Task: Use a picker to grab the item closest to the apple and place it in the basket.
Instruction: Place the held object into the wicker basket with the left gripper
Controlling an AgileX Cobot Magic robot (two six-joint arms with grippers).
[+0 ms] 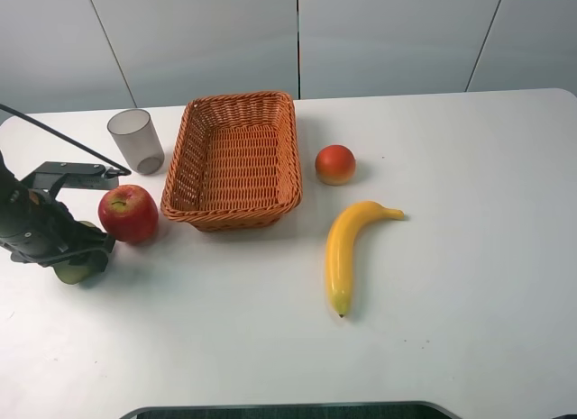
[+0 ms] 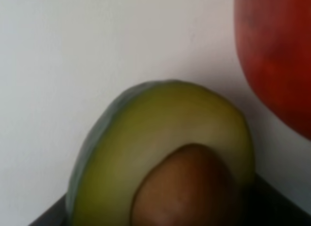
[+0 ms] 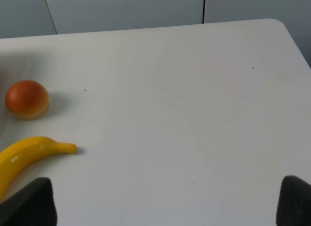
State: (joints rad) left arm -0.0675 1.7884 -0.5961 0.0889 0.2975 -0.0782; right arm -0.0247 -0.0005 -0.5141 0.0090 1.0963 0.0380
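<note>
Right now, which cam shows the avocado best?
Left wrist: the avocado half is close up, cut face and pit clear. Exterior high shows only a green edge under the left gripper. Right wrist misses it.

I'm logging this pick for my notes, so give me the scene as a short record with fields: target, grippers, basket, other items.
target: avocado half, beside the apple, not yet in the basket
left gripper: over the avocado half; grip cannot be judged
right gripper: open, holding nothing
basket: empty
other items: clear cup, banana, orange-red fruit
</note>
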